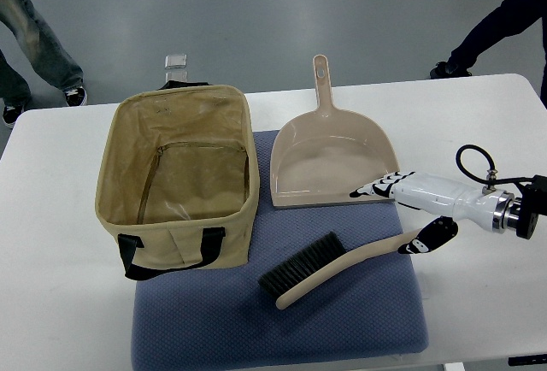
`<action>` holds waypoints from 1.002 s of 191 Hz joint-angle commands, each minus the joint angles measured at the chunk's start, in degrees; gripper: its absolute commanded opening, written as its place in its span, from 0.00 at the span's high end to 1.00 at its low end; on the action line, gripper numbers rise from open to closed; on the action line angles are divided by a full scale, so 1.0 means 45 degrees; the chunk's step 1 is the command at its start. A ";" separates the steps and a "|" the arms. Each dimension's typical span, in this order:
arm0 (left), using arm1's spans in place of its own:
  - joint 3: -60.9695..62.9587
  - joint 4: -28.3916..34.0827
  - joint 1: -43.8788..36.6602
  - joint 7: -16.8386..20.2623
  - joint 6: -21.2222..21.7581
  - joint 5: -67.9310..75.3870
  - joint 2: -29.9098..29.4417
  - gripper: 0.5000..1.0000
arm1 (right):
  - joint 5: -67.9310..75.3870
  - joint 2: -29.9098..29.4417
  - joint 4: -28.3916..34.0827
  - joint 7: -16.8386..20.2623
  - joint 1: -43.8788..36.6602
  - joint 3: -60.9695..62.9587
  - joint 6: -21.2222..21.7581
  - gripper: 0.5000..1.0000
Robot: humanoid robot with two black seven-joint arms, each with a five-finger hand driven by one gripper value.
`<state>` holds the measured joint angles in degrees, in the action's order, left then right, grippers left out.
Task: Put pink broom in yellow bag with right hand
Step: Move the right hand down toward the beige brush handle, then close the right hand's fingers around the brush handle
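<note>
A tan-yellow fabric bag (178, 179) with black webbing handles sits at nine o'clock; a beige-pink plastic dustpan (332, 156) at twelve; a beige-pink hand broom (329, 270) with black bristles at six, all on a blue-grey mat (359, 320) over a white table (60, 285). The right hand (408, 213) shows white with black markings.

The right arm (513, 209) is cut off by the right edge past its wrist, and two people standing beyond the bench (51, 243) show only as legs (34, 42) and a dark sleeve (504, 20) at the top corners. The blue mat (282, 328) runs under the yellow bag (184, 174), which hides its far left part, and whether the right hand (410, 217) touches the broom (333, 268) handle cannot be told
</note>
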<state>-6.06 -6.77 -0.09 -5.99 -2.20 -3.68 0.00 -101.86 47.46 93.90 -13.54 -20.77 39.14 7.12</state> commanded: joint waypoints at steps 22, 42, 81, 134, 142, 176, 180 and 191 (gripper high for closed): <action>0.0000 0.0000 -0.0001 0.0002 0.0000 -0.0002 0.0000 0.00 | -0.0158 0.0548 0.0285 -0.0019 -0.0229 -0.0338 0.0001 0.17; 0.0000 0.0000 -0.0001 0.0002 0.0000 -0.0002 0.0000 0.00 | -0.0158 0.0841 0.0597 -0.0019 -0.0229 -0.0416 0.0001 0.17; 0.0000 0.0000 -0.0001 0.0002 0.0000 -0.0002 0.0000 0.00 | -0.0744 0.0626 0.0695 0.0176 -0.0288 -0.0905 0.0099 0.17; 0.0000 0.0000 -0.0001 0.0002 0.0000 -0.0002 0.0000 0.00 | -0.0822 -0.0526 0.0324 0.1992 -0.0952 -0.1393 0.0450 0.20; 0.0000 0.0000 -0.0001 0.0002 0.0000 -0.0002 0.0000 0.00 | -0.0822 -0.0604 0.0285 0.2168 -0.1010 -0.1549 0.0450 0.22; 0.0000 0.0000 -0.0001 0.0002 0.0000 -0.0002 0.0000 0.00 | -0.0822 -0.0663 0.0285 0.2344 -0.1030 -0.1745 0.0489 0.32; 0.0000 0.0000 -0.0001 0.0002 0.0000 -0.0002 0.0000 0.00 | -0.0822 -0.0663 0.0285 0.2344 -0.1030 -0.1745 0.0489 0.33; 0.0000 0.0000 -0.0001 0.0002 0.0000 -0.0002 0.0000 0.00 | -0.0802 -0.0663 0.0324 0.2344 -0.1049 -0.1745 0.0489 0.34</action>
<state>-6.06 -6.77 -0.09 -5.96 -2.20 -3.68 0.00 -105.55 44.49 95.19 -3.03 -25.39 31.37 9.28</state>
